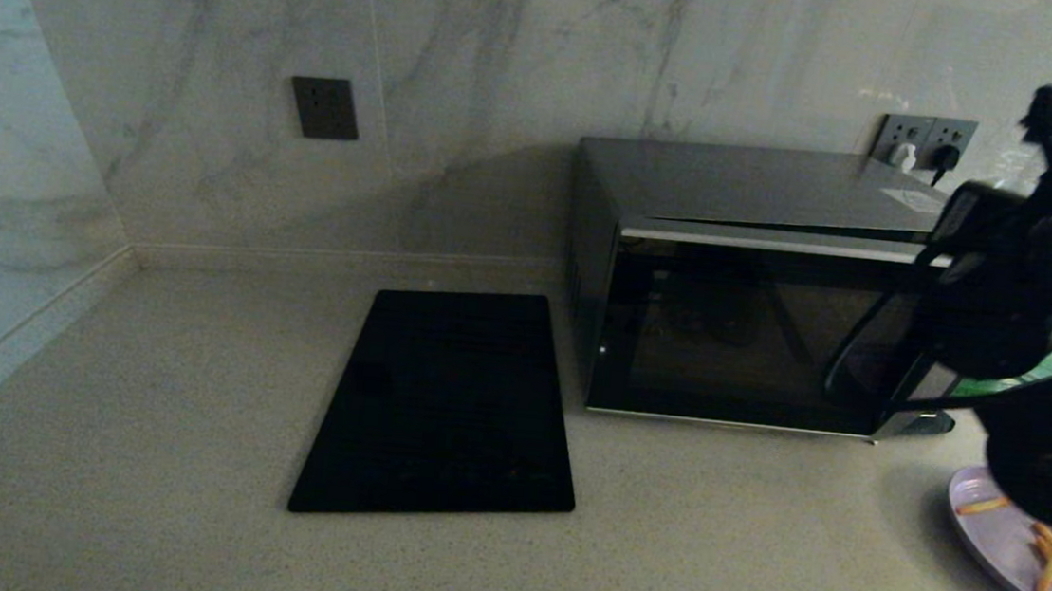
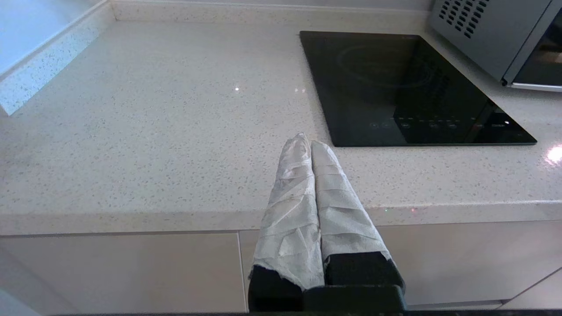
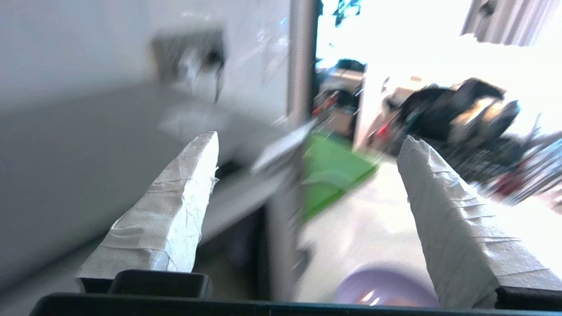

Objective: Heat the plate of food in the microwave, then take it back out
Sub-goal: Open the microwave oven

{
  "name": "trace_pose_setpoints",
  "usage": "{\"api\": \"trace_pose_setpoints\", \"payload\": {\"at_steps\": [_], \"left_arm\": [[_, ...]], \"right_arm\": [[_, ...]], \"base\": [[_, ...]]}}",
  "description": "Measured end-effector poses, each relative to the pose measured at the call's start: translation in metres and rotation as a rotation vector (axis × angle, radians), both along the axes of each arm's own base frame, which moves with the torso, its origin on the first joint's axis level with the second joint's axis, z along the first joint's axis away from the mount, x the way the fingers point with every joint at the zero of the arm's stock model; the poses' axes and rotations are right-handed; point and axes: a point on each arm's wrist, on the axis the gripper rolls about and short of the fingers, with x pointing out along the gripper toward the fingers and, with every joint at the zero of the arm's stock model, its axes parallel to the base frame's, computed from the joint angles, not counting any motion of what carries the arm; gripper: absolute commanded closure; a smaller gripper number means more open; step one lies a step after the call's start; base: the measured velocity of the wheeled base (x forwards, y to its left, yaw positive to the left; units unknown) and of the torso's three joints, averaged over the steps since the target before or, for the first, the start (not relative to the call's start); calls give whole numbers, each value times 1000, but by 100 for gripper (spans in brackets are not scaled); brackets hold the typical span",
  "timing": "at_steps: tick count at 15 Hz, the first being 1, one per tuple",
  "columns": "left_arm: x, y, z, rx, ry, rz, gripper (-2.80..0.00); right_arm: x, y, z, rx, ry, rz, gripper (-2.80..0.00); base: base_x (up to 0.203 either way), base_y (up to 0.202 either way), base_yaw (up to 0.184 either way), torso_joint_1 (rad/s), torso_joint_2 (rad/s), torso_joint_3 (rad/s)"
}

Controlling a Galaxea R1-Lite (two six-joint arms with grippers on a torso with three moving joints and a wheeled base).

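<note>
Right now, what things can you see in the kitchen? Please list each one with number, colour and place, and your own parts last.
microwave: one, black and silver, at the back right of the counter, door slightly open.
plate of food: one, lilac with orange fries, on the counter near its right front edge, in front of the microwave's right end.
cooktop: one, flat black glass, on the counter left of the microwave.
green board: one, green, to the right of the microwave.
wall sockets: dark grey, behind the microwave; one more further left.
counter: one, pale speckled stone.
left hand: shut, empty, near the counter's front edge.
right hand: open, empty, raised by the microwave's right end, above the plate.
</note>
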Motion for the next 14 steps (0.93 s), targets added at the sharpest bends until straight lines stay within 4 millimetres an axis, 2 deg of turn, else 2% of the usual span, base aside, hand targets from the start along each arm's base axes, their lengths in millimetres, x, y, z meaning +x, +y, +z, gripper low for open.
{"api": "trace_pose_setpoints", "payload": {"at_steps": [3,6,9,12,14], "left_arm": [[0,0,0,0,0,0,0],[0,0,0,0,0,0,0],[0,0,0,0,0,0,0],[0,0,0,0,0,0,0],[0,0,0,0,0,0,0]], "right_arm": [[-36,-13,62,-44,42,-7,-280],[-70,-28,95,-90,137,-10,-280],[-100,-45,101,-189,340,1,-280],[-127,-78,95,-308,615,36,-280],[-139,-97,89,-317,748,127,-280]], "base": [[0,0,0,0,0,0],[0,0,0,0,0,0],[0,0,0,0,0,0],[0,0,0,0,0,0],[0,0,0,0,0,0]]}}
